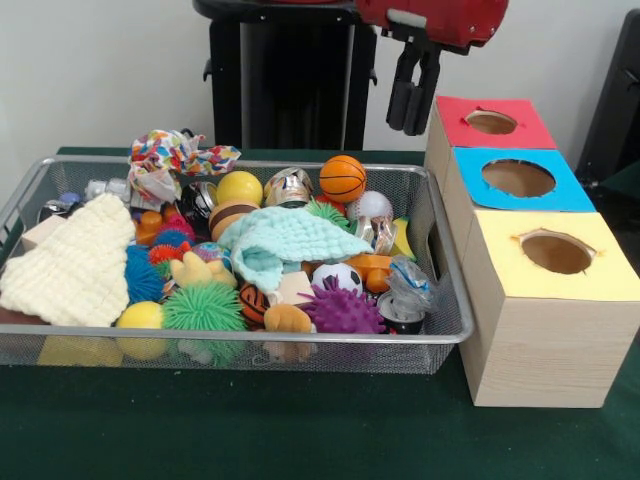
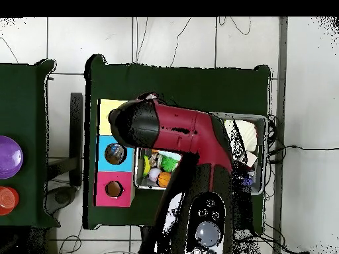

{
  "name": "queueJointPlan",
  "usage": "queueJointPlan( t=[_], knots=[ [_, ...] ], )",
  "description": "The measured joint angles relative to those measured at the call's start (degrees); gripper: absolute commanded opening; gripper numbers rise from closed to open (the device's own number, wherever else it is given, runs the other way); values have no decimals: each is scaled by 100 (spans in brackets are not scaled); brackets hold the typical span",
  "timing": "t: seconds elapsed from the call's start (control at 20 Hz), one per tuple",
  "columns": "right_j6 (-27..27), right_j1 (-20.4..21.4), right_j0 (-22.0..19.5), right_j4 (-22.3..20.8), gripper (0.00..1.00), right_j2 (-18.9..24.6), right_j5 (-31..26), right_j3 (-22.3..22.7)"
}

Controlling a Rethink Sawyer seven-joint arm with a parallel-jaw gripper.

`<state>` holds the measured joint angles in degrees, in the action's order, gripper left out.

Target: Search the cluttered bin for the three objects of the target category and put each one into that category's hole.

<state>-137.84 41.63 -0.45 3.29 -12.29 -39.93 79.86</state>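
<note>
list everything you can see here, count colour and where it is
wire bin: 1, silver mesh, on the green table, left of the boxes
boxes with holes: 3, red, blue and yellow tops, in a row right of the bin
basketball: 1, orange, far side of the bin
soccer ball: 1, black and white, near middle
spiky balls: several, green, purple, blue, near side
yellow balls: 2, one far middle, one near left
cloths: 2, cream at the left end, mint green in the middle
patterned fabric: 1, multicoloured, far left rim
gripper: 1, black, hanging above the right end of the bin, carrying nothing; whether its jaws are open is unclear
arm: 1, red and black, over the bin in the overhead view
</note>
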Motion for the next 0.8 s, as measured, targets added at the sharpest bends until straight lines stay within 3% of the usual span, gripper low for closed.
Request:
queueJointPlan(
  t=[0.4, 0.8],
  knots=[
    [0, -172, 227, 0, 0, -241, -1327, -396],
    [0, -385, 267, 1, 0, -249, -891, -349]
  ],
)
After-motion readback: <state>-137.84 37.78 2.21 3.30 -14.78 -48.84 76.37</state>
